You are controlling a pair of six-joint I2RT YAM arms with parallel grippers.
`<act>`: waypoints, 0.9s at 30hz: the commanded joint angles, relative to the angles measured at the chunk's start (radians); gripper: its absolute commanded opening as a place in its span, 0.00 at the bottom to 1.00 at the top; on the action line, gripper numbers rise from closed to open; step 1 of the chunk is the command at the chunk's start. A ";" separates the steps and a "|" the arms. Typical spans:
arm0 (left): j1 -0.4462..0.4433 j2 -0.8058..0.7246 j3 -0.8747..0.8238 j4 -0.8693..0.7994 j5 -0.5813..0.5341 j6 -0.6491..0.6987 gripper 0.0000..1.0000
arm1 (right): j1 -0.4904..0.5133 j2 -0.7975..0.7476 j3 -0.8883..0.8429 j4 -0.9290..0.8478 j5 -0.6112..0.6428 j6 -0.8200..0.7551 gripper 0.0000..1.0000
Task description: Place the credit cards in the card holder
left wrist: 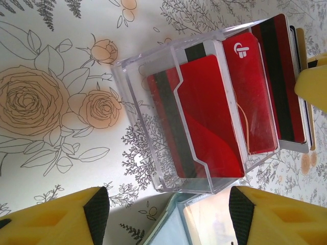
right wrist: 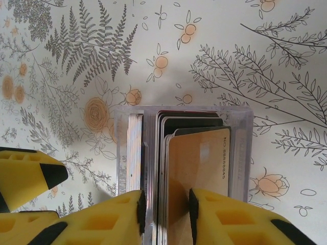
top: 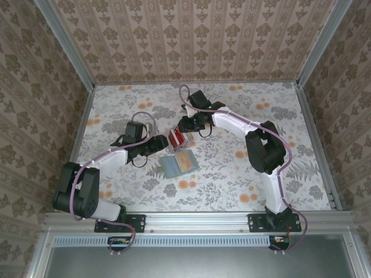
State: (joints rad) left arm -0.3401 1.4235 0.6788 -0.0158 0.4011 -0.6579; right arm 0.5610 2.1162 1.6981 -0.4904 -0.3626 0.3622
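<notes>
The credit cards (top: 178, 139) stand on edge in a clear plastic stand (left wrist: 138, 102). In the left wrist view they show red faces (left wrist: 209, 122) with dark stripes. The card holder (top: 178, 164) lies open and flat just in front of the stand, its pale sleeve (left wrist: 176, 229) showing between my left fingers. My left gripper (left wrist: 168, 209) hovers open over the near corner of the stand, holding nothing. My right gripper (right wrist: 166, 212) straddles several cards from above. Its right pad rests against a tan card (right wrist: 199, 163), and its left pad sits beside the stack.
The stand has a second slot holding more cards with white edges (right wrist: 135, 153). Patterned walls and metal rails (top: 81, 133) enclose the floral table. Both arms meet at the table's middle, with bare floral surface (top: 243, 191) to the right and front.
</notes>
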 commanded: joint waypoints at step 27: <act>-0.014 0.014 0.024 0.012 0.018 -0.003 0.65 | -0.013 -0.112 -0.055 0.021 -0.046 0.006 0.10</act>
State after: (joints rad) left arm -0.3473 1.4269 0.6788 -0.0128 0.4015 -0.6579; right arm 0.5533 2.0758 1.6520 -0.4728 -0.3809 0.3695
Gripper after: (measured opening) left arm 0.648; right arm 0.100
